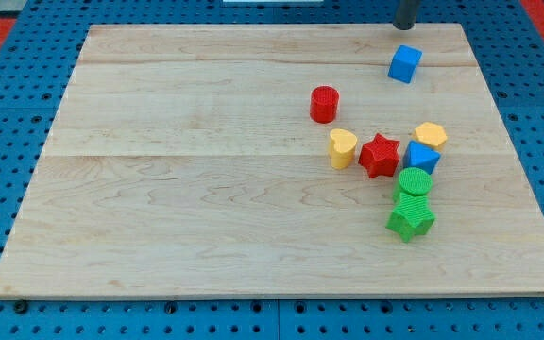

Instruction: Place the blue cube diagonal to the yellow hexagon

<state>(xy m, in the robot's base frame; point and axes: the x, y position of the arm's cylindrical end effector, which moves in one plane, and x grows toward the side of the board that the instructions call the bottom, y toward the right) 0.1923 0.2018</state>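
1. near the view's top right, the rod's tip (406,26) sits just above the blue cube (404,63), close to it though contact cannot be made out; this looks like a stance for pushing the cube down the view.
2. the end effector is a plain rod with no jaws, so it neither opens nor holds anything; it can only shove.
3. the yellow hexagon (431,135) lies well below the cube, a little to the view's right, touching a second blue block (422,157) whose shape is unclear.
4. below these stand a green cylinder (415,182) and a green star (411,218), stacked in a column; to the view's left are a red star (380,155), a yellow heart (343,148) and a red cylinder (324,104).
5. the cluster crowds the hexagon on its lower and left sides, so its upper corners seem the free diagonal spots.
6. open counter (206,189) fills the view's left; the right edge is near the hexagon, leaving little slack there.
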